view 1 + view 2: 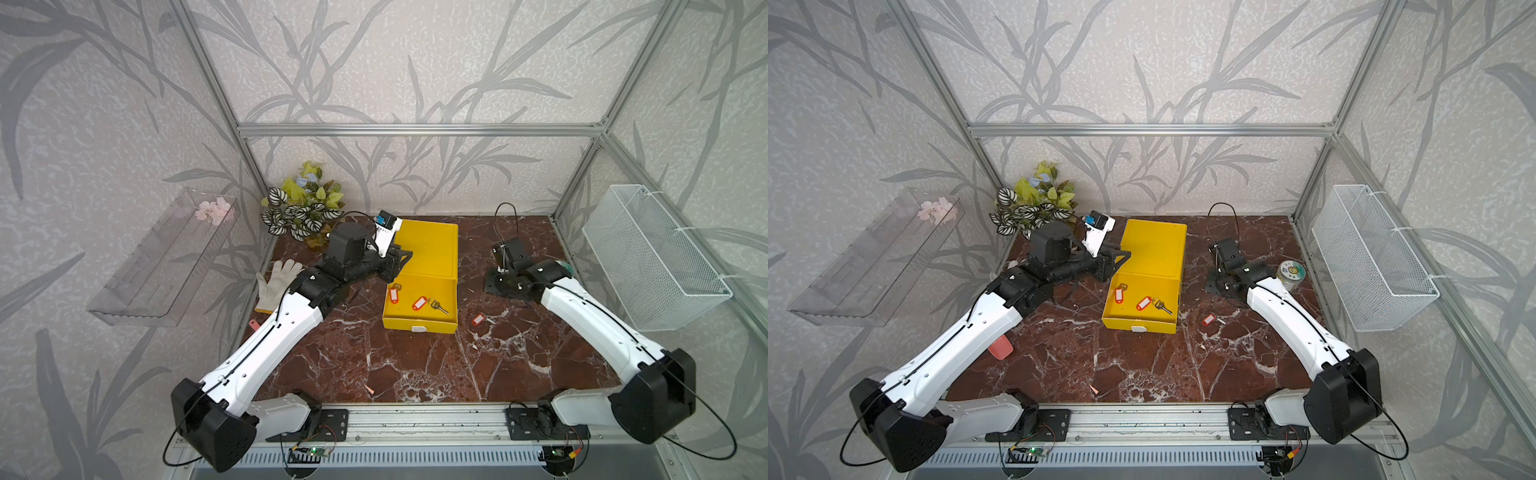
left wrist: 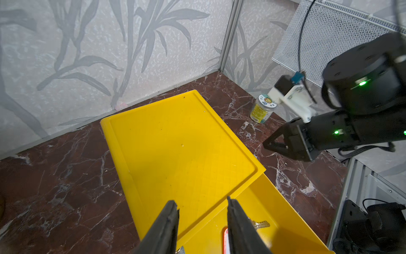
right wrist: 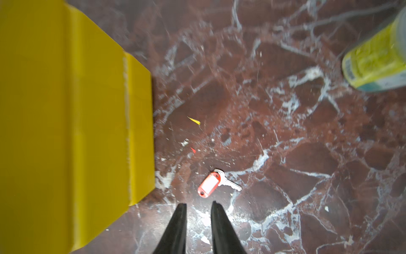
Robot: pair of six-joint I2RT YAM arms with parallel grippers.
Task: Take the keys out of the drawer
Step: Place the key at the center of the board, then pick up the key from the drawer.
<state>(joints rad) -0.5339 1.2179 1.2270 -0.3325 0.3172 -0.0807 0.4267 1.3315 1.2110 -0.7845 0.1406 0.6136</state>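
Two keys on red tags (image 1: 394, 294) (image 1: 420, 302) lie flat in the pulled-out yellow drawer (image 1: 419, 326) at the centre of both top views. A third red-tagged key (image 3: 209, 184) sits on the marble surface (image 1: 415, 365) just right of the drawer, so the job looks about a third done.

The left claw (image 2: 202, 204) is released and empty, above the edge where the yellow case (image 1: 428, 249) meets the drawer. The right claw (image 3: 198, 205) is also parted and empty, its tips near the key on the surface.

The likely trouble is a descent by the left claw catching the case lip or the drawer wall and shoving the drawer. The flat tags could also slip from a pinch. A low sweep by the right claw might knock the freed key away.
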